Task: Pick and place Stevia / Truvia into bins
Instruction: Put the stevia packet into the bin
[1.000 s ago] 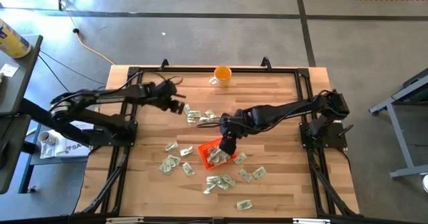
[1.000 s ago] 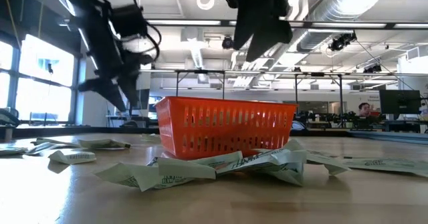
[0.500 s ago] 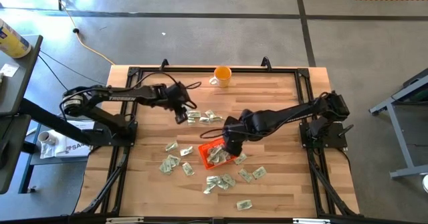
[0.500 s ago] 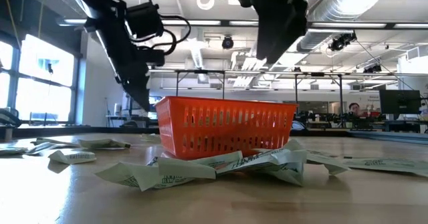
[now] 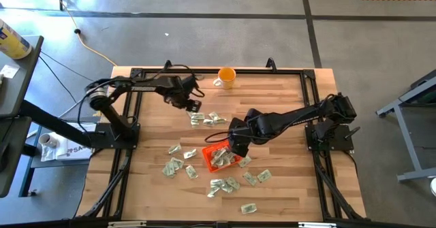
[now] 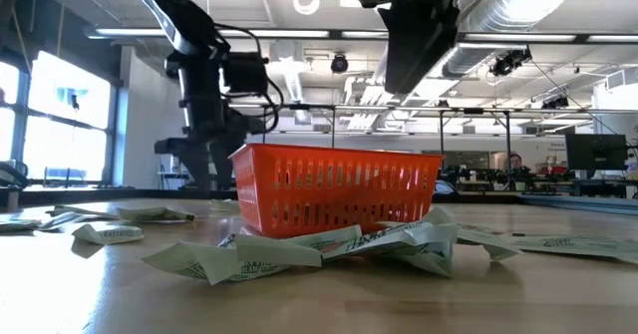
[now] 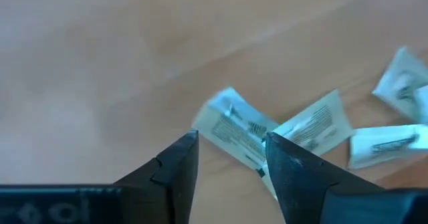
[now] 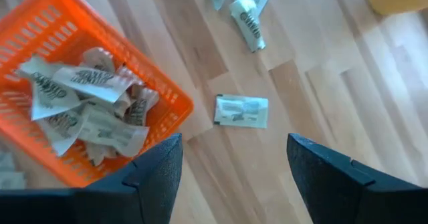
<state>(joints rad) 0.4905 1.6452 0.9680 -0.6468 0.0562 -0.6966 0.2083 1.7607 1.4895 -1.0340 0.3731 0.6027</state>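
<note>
The orange tray (image 5: 218,157) sits on the table and holds several pale sachets (image 8: 80,103); the low view shows its slotted wall (image 6: 334,189). More sachets lie flat on the wood: a cluster (image 5: 204,119) toward the far side and others (image 5: 225,185) near the front. My right gripper (image 8: 234,150) hangs open over the tray's far right edge (image 5: 235,145), with one sachet (image 8: 241,110) on the table ahead of its fingers. My left gripper (image 7: 231,147) is open and empty, hovering just left of the far cluster (image 5: 193,104), whose sachets (image 7: 234,127) lie beyond its fingertips.
A round orange mug (image 5: 226,77) stands near the table's far edge. Loose sachets (image 5: 174,165) lie left of the tray, others (image 5: 255,177) to its right and front. A black frame rail (image 5: 218,70) runs around the table. Bare wood lies between the mug and the right arm.
My left arm has lowered over the table. Its gripper has moved a little toward the right, ending beside the far cluster of sachets. My right gripper has stayed over the tray, shifting only slightly.
</note>
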